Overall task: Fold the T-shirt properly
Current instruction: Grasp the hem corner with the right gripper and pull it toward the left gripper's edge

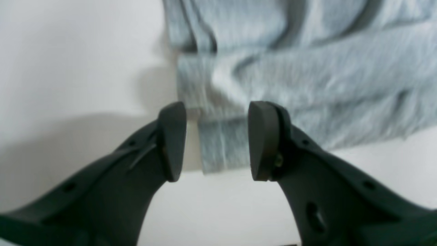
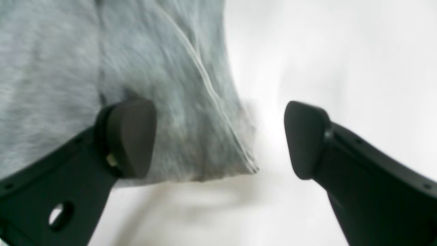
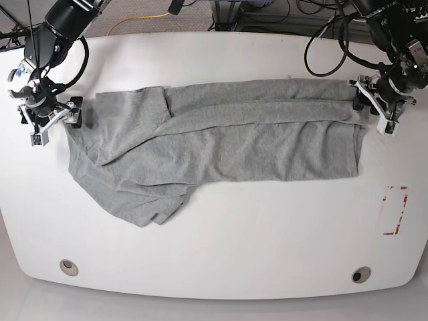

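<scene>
Left tool (image 1: 217,140) first: its jaws stand apart, straddling a hemmed corner of the T-shirt (image 3: 227,140), with cloth lying between the pads but not pinched, so nothing is grasped there. In the base view this tool (image 3: 376,107) sits at the shirt's far-end edge, seemingly lined up to catch the folded layers.

Across to the right tool (image 2: 218,140): spread as wide as it goes, released, one pad over grey cloth and the other over bare worktop (image 3: 221,247), a stitched edge running between them. It (image 3: 52,119) hovers at the opposite end, by the hem side.

Between them the T-shirt lies stretched lengthwise on the white worktop, plain grey side up, the rear long edge already turned over, the near sleeve area rumpled. My read: both ends are bracketed for a matched pinch, so the next fold stays straight.
</scene>
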{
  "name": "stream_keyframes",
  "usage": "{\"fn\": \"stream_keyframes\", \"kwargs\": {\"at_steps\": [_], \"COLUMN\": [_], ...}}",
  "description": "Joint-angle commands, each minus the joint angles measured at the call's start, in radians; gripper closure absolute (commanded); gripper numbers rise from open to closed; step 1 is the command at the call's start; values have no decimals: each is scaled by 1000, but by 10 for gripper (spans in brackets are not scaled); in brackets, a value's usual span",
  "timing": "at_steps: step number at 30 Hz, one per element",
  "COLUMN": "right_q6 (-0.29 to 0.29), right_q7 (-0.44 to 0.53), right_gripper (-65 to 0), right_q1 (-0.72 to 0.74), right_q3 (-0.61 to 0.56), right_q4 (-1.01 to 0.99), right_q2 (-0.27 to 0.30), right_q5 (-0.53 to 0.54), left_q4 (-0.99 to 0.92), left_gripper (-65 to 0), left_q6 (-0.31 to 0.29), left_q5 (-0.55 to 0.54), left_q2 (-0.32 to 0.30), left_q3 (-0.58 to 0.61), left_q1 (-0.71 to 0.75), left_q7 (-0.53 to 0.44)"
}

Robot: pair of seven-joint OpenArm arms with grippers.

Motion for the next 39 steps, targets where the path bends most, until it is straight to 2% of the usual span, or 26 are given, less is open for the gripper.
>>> {"fn": "stream_keyframes", "kwargs": {"at_steps": [1,6,13,19,24,29,33,37,38,39], "right_q6": [3,3,3,3,3,3,3,3,3,3], "right_q7": [57,95,103,102,98,97,97,97,95,95], "right_gripper": [-561,-539,-327,-192,-173,-173,-173,-166,-165,-163], "right_q1": [-4,-8,-8,-10,-11,-11,-11,-16,-24,-33], "right_q3": [1,-2,-2,-2,-2,-2,-2,-2,-2,-2], "right_q4": [-30,-85,-88,-88,-88,-88,-86,-82,-82,-80], "right_q2": [22,22,14,13,13,13,11,11,11,11], "right_q5": [18,19,24,27,28,30,30,30,30,30], "left_q4": [15,15,14,-68,-138,-168,-168,-169,-169,-169], "left_gripper": [-279,-279,-281,-281,-282,-381,-392,-367,-336,-276], "left_q6": [-1,-1,-1,-1,-1,-1,-1,-1,-1,-1], "left_q5": [-15,38,64,64,61,60,63,64,64,66], "left_q2": [-14,-9,-8,-8,-11,-12,-12,-14,-14,-14], "left_q3": [-1,-7,1,1,2,82,125,144,144,144], "left_q1": [-4,-10,-12,-12,-12,-12,-6,-1,0,10], "left_q7": [-28,-46,-86,-86,-86,-86,-86,-86,-86,-86]}}
